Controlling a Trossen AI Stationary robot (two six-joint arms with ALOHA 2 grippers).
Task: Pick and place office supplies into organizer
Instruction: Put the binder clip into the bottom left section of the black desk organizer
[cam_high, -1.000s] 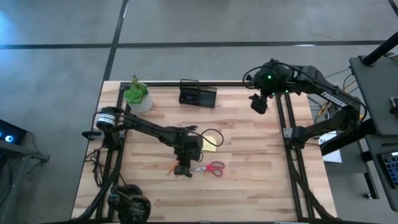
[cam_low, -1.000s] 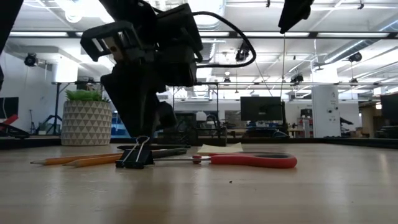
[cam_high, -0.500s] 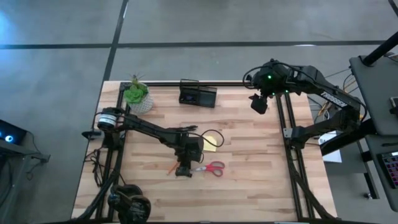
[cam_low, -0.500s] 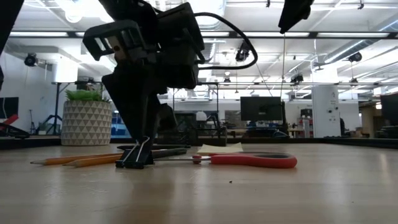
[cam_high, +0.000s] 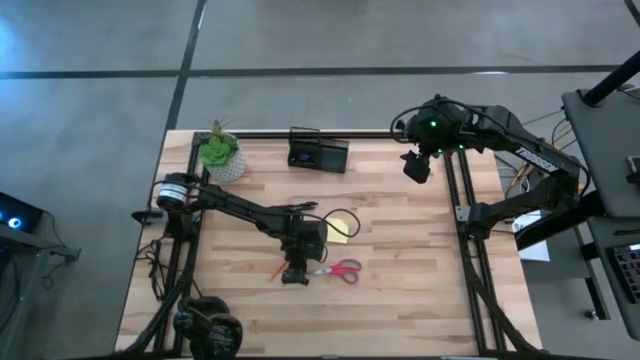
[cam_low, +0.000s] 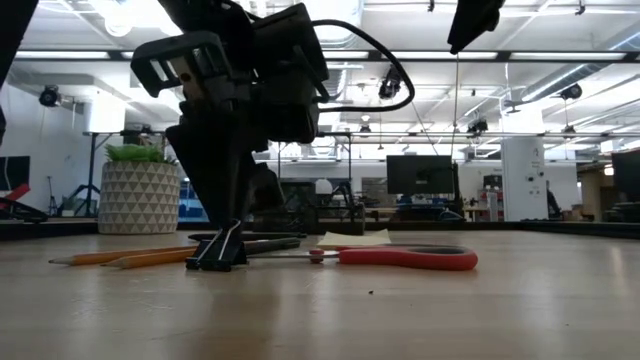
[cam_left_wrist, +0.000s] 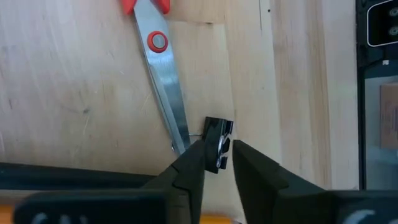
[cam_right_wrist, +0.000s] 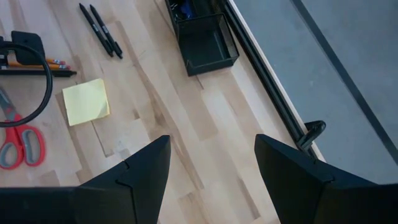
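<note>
Closing in since the earlier frame, the left hand (cam_left_wrist: 217, 163) seems clamped on the small black clip (cam_left_wrist: 217, 141) on the counter (cam_high: 400, 290) beside the scissors (cam_left_wrist: 163, 81), while the right hand (cam_right_wrist: 208, 180) hangs apart near the organizer (cam_high: 318, 153).

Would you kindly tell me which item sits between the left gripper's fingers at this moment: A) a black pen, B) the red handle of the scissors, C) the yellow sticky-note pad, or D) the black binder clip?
D: in the left wrist view the left gripper has its two fingers on either side of the black binder clip, beside the tip of the scissors.
</note>
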